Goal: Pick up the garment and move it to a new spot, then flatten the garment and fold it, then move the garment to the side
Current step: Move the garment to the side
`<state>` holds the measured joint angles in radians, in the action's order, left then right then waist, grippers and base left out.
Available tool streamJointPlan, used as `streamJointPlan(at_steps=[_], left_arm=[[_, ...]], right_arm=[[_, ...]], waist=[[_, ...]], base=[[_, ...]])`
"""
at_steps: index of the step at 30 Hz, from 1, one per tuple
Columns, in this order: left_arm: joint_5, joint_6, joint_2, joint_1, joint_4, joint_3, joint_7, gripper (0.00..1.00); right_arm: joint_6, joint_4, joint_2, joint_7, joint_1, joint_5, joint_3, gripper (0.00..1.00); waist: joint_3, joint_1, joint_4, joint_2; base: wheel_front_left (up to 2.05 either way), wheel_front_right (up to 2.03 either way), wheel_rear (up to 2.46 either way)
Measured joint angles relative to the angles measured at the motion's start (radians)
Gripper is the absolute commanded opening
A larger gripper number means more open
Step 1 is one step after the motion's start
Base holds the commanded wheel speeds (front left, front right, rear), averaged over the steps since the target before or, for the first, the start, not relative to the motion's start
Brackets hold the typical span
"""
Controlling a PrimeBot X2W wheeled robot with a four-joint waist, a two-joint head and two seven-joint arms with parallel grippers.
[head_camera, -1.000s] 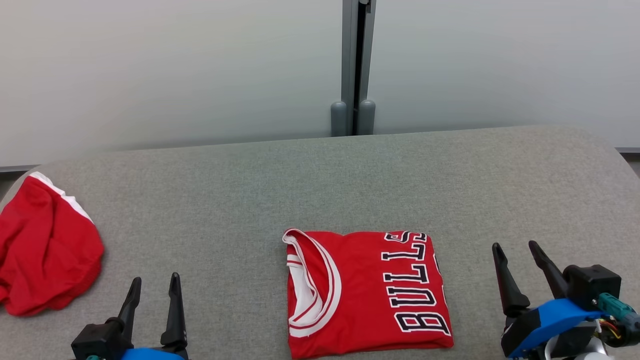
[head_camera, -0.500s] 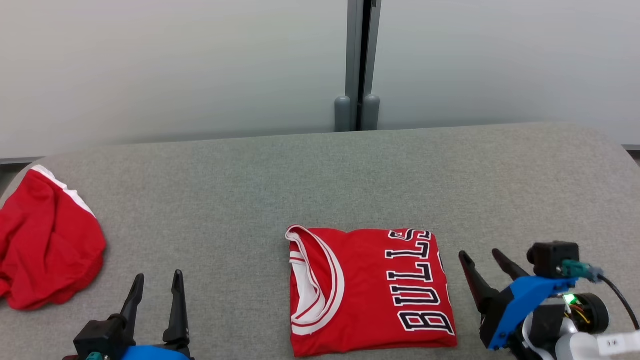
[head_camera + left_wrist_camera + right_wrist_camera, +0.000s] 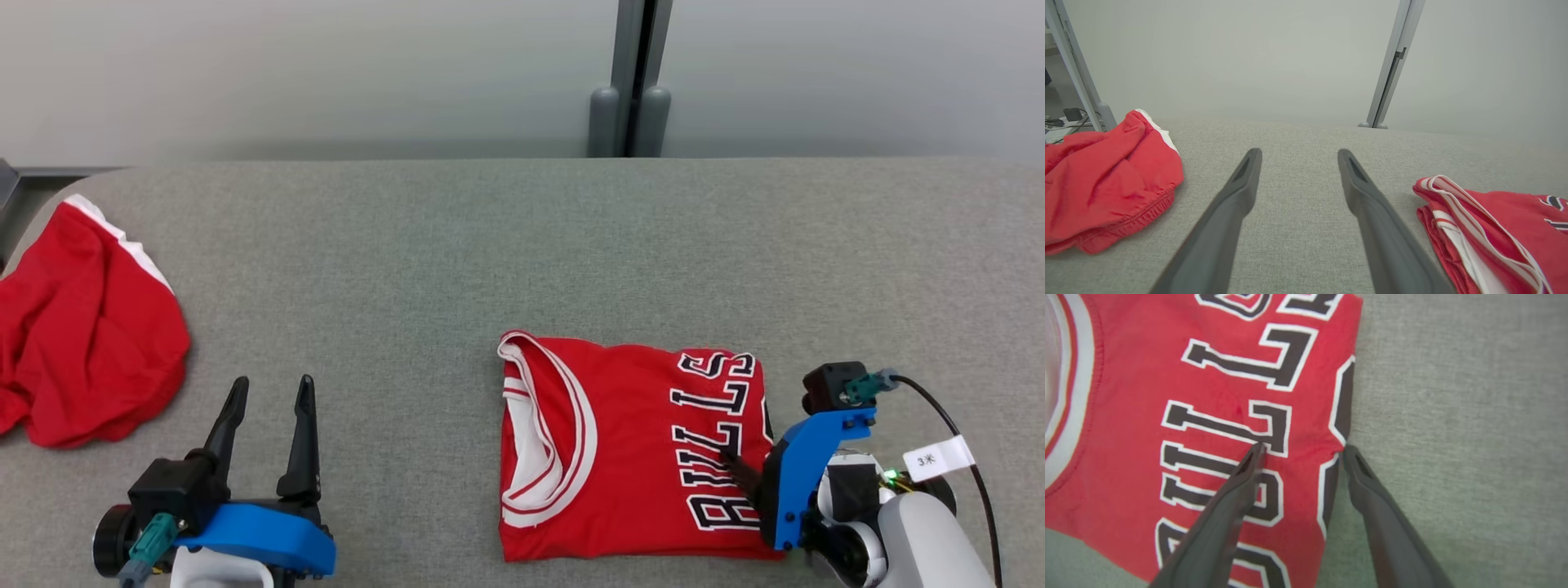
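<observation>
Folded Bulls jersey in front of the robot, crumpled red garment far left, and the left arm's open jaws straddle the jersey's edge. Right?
No: it is the right gripper whose open jaws straddle the edge of the jersey, as the right wrist view shows. The left gripper is over bare table. The rest stands.

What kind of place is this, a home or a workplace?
Probably a lab or test room, not a home: a wide table covered in grey fabric, plain pale partition panels joined by a metal post behind it, and loose cables on the floor.
</observation>
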<state>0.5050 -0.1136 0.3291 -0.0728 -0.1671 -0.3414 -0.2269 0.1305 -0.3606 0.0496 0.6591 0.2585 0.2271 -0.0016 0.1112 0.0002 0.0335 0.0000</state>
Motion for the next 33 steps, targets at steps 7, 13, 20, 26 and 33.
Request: streamJointPlan(at_steps=[7,13,20,26,33], left_arm=[[-0.005,0.009,0.006,-0.033,-0.016,-0.012,0.002,1.00],[-0.005,0.017,0.003,-0.044,-0.024,-0.018,-0.002,1.00],[-0.003,0.021,0.022,-0.059,-0.011,0.007,-0.012,1.00],[-0.005,0.026,0.036,-0.110,0.014,0.014,-0.014,1.00],[-0.038,0.032,0.079,-0.188,0.059,0.010,0.016,1.00]], right_arm=[[0.000,-0.092,0.002,0.019,0.052,-0.010,0.019,0.75],[-0.001,-0.116,0.015,0.036,0.100,-0.007,0.099,0.00],[0.000,-0.023,0.211,0.080,0.249,0.016,0.336,0.00],[0.000,0.021,0.457,0.062,0.414,0.113,0.495,0.00],[0.000,-0.063,0.615,-0.070,0.593,0.149,0.630,0.00]], waist=[[0.025,-0.0001,0.007,0.0000],[0.042,-0.0001,-0.016,0.0000],[0.088,-0.0001,-0.113,0.0000],[0.150,-0.0001,-0.217,0.0000],[0.263,0.0001,-0.322,0.0000]], base=[[0.00,0.00,0.00],[0.00,0.00,0.00],[0.00,0.00,0.00],[0.00,0.00,0.00],[0.00,0.00,0.00]])
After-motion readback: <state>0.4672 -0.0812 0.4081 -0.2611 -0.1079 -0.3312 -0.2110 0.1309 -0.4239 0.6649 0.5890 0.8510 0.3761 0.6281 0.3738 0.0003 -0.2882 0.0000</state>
